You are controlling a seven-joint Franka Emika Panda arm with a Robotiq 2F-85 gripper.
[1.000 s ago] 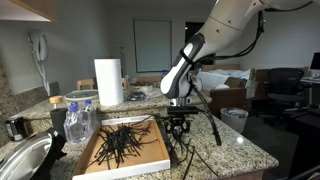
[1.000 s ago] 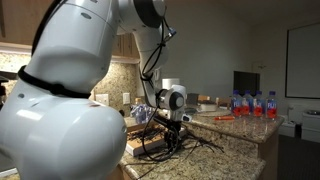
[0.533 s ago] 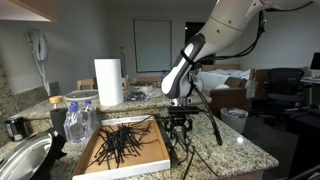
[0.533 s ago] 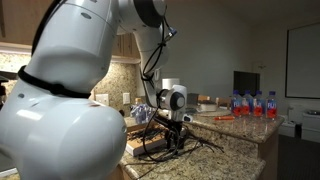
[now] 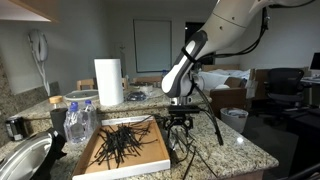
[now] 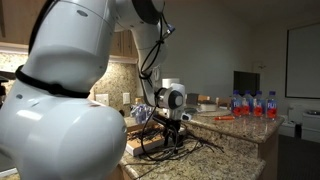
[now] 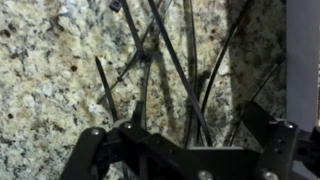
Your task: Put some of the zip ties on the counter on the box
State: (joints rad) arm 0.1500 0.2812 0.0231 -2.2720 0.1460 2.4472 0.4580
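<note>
The tan box [image 5: 140, 155] lies on the granite counter [image 5: 235, 150] with a heap of black zip ties [image 5: 118, 140] in it. My gripper [image 5: 178, 124] hangs low over the counter just beside the box's edge, also visible in an exterior view [image 6: 172, 136]. In the wrist view several zip ties [image 7: 170, 60] lie fanned out on the counter [image 7: 50, 80], running between my fingers. The gripper [image 7: 185, 142] is open, its fingers [image 7: 88, 150] set wide on either side of the strips. Nothing is gripped.
A white paper towel roll [image 5: 108, 82] stands behind the box. A bag of plastic bottles [image 5: 78, 120] and a round metal bowl [image 5: 25, 160] sit beside it. Water bottles [image 6: 250, 103] stand at the counter's far end. The counter edge [image 5: 262, 160] is close by.
The jaws have spread from nearly shut to wide apart. The arm has hardly moved, and the zip ties lie loose on the counter under it.
</note>
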